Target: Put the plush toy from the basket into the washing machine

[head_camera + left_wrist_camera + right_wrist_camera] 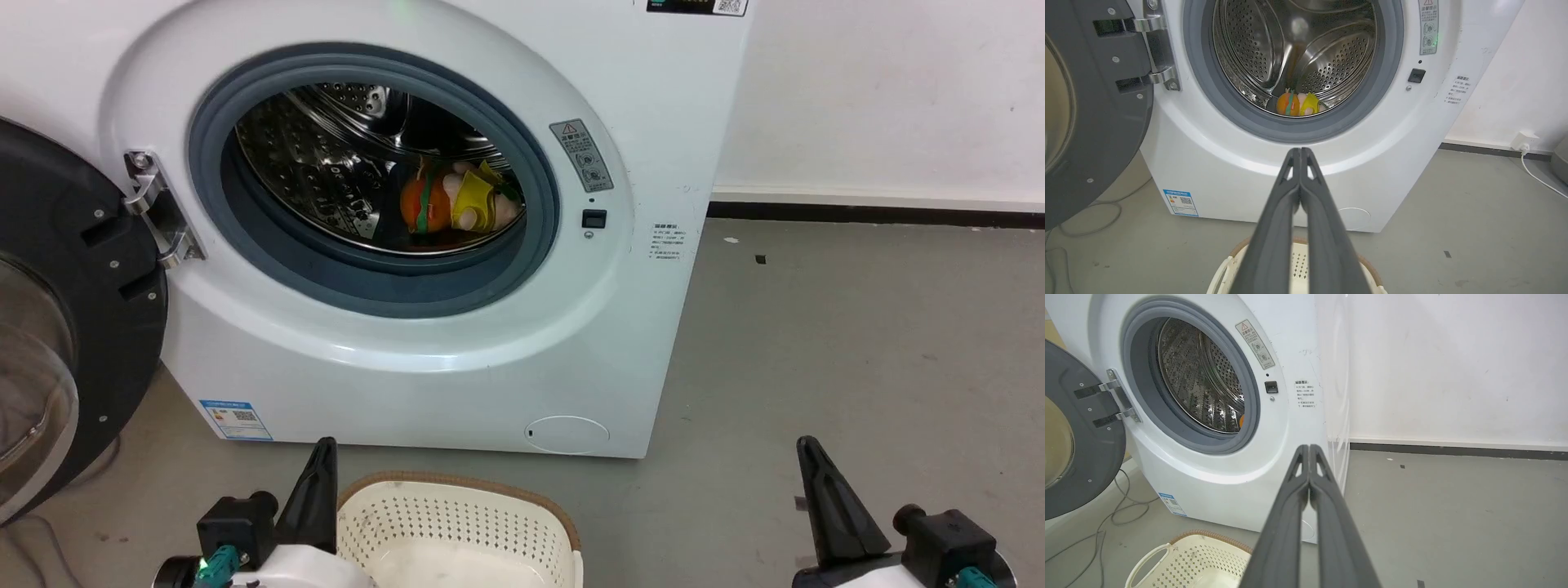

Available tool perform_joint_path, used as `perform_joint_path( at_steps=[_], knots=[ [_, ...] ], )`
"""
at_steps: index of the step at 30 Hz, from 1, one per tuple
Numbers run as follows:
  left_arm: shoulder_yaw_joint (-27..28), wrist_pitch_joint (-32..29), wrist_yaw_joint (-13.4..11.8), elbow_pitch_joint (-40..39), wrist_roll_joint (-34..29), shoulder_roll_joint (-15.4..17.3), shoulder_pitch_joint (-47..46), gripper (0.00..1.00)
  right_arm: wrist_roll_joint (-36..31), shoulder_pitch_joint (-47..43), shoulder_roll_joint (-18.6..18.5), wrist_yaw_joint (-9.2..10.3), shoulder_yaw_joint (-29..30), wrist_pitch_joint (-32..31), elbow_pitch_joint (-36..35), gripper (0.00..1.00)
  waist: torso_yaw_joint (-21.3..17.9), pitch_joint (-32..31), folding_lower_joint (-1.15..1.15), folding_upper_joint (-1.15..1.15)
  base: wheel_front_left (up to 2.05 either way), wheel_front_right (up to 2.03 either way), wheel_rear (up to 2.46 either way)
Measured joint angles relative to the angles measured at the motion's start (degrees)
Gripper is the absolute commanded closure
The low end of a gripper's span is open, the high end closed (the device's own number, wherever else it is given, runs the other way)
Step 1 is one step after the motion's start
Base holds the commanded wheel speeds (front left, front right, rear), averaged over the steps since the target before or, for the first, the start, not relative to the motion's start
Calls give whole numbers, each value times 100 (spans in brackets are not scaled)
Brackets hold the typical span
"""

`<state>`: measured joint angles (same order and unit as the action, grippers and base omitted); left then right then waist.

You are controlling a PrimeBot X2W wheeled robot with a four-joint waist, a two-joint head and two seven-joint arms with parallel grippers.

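Observation:
The plush toy (459, 204), pink with a yellow bib and an orange-green back, lies on the bottom of the steel drum inside the white washing machine (457, 359). From the left wrist view the plush toy (1299, 104) rests just behind the grey gasket. The black-rimmed door (57, 327) hangs open to the left. The cream basket (457, 523) stands on the floor before the washer, with nothing visible in it. My left gripper (1300, 153) is shut and empty above the basket (1298, 261). My right gripper (1309, 449) is shut and empty, off to the right of the basket (1192, 559).
Grey cables (1114, 506) trail over the floor under the open door. A white plug and cord (1525, 143) sit at the wall right of the washer. Bare grey floor (857, 343) stretches to the right.

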<state>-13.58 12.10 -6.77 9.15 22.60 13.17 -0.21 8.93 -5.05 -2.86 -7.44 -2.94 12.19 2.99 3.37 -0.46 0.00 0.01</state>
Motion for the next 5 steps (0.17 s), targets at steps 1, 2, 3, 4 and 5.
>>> perform_joint_path(
  at_steps=[1, 2, 3, 4, 5],
  knots=[
    [14, -10, 21, -9, -32, -10, 0, 100, -10, 1, 0, 0, 3, -7, -2, 100, -3, 0, 0, 0, 0, 0, 0],
    [30, -33, 38, -18, -52, -16, 0, 100, -30, 2, 0, 0, 7, -27, -4, 100, -7, 1, 0, 0, 0, 0, 0],
    [40, -49, 40, -26, -81, -22, 0, 100, -38, 3, 0, 0, 9, -49, -5, 100, -10, 1, 0, 0, 0, 0, 0],
    [56, -52, 40, -36, -101, -31, 0, 100, -40, 4, 0, 0, 11, -52, -7, 100, -13, 2, 0, 0, 0, 0, 0],
    [71, -56, 41, -43, -131, -41, 0, 100, -40, 6, 0, 0, 15, -55, -9, 100, -17, 2, 0, 0, 0, 0, 0]
  ],
)
